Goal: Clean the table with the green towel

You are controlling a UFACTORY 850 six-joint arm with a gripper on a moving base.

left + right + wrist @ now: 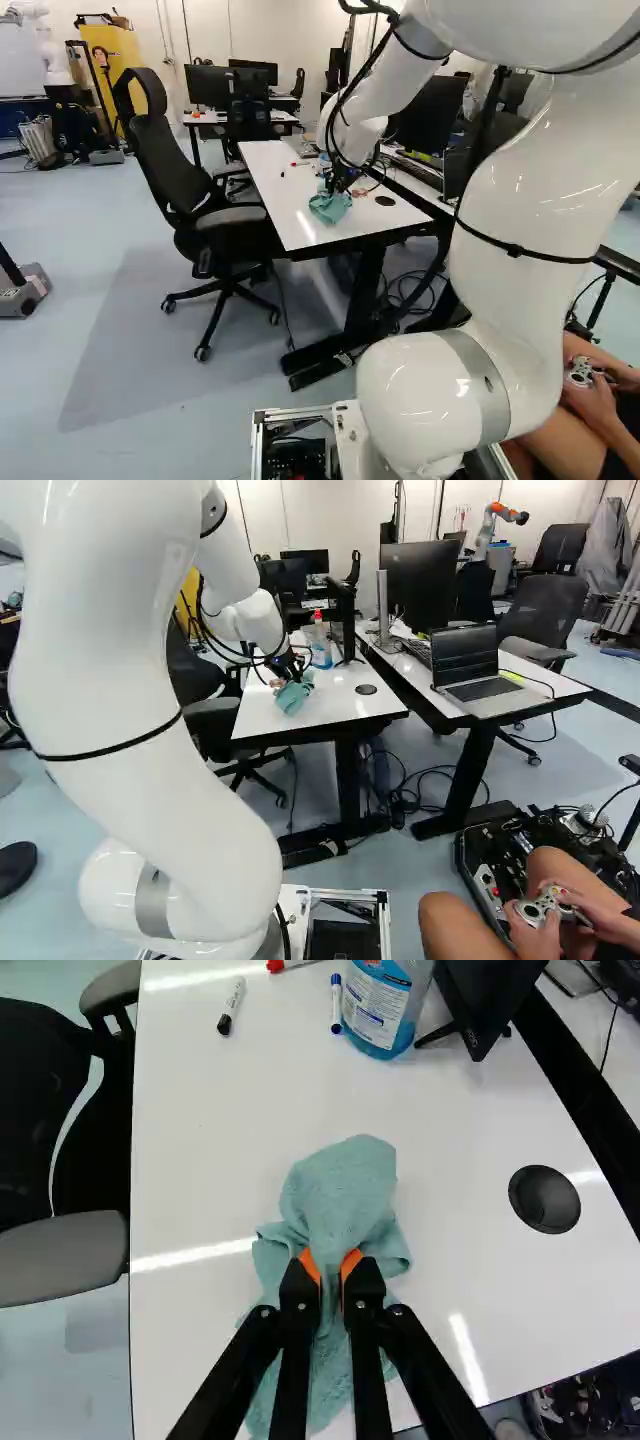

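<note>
- Gripper (291, 670): jaws nearly closed, w/ fold of green towel (342, 1195) pinched btwn orange pads (311, 1263).
- Rest of towel bunched ahead of & under jaws, on white table (200, 1345).

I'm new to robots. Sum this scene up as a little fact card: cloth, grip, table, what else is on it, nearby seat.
cloth: green towel, bunched on the table
grip: gripper pinching a towel fold between orange pads
table: white table, with a round black inset
also on it: bottle of blue liquid, black-capped marker, blue-capped marker
seat: black office chair alongside
</note>
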